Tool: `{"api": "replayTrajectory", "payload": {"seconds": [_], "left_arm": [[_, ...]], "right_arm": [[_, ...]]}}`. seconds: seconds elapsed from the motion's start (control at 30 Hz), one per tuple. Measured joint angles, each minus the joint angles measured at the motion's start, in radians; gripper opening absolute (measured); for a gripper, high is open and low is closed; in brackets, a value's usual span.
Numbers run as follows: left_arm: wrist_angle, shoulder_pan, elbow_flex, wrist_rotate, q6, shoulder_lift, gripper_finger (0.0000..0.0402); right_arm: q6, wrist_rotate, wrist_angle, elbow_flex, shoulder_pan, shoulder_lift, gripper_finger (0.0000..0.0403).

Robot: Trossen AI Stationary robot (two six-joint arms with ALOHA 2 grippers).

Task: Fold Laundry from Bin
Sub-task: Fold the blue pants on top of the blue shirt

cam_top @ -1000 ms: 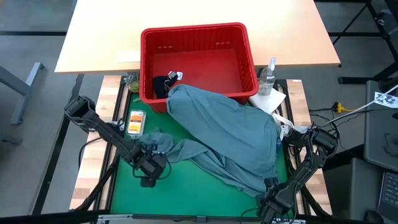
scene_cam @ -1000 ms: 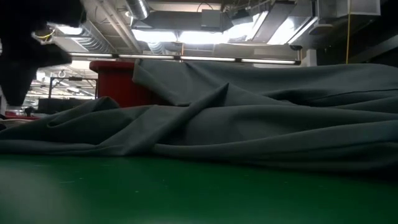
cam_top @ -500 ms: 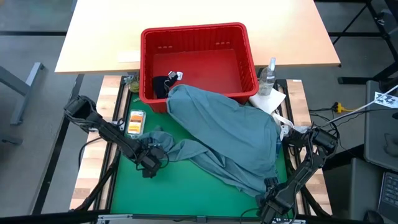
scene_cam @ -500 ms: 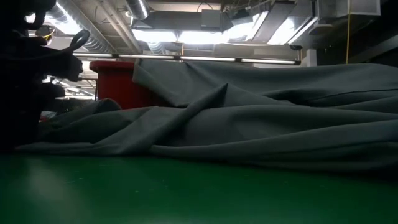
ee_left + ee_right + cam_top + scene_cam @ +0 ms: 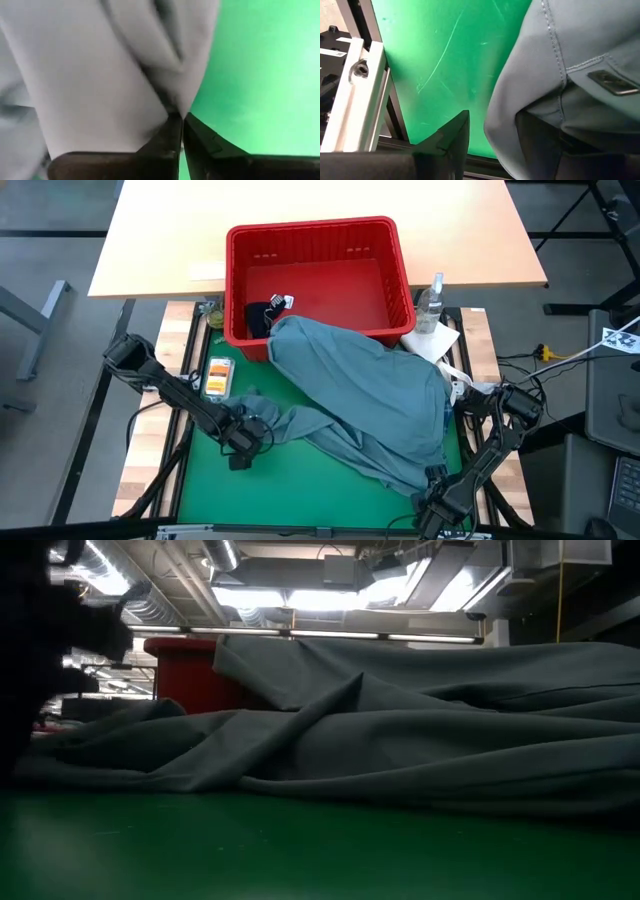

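Green mat on counter; ceiling ducts overhead. Left gripper, wide earlier, now pinches grey-blue garment; right gripper spread.

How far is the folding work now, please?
Early stage. Done: the grey-blue garment is mostly out of the red bin, one end still on its rim. In hand: the left gripper is shut on a fold. Left: spreading, folding, and the dark item in the bin.
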Motion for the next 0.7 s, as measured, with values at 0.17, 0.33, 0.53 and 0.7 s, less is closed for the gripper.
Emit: {"api": "replayTrajectory", "payload": {"seconds": [0.17, 0.33, 0.53, 0.7], "left_arm": [[-0.148, -0.008, 0.165, 0.169, 0.000, -0.004, 0.0003], [-0.322, -0.062, 0.397, 0.155, 0.005, -0.004, 0.0002], [-0.562, -0.144, 0.680, 0.082, -0.040, -0.004, 0.0001], [-0.829, -0.203, 0.841, -0.023, -0.225, -0.005, 0.0000]], "right_arm": [[-0.019, -0.032, 0.000, 0.000, 0.000, 0.000, 0.0166], [-0.028, -0.053, 0.002, 0.000, 0.000, 0.000, 0.0166], [-0.055, -0.074, 0.025, 0.000, 0.014, 0.000, 0.0166], [-0.032, -0.115, 0.063, 0.000, 0.073, 0.000, 0.0166]]}}
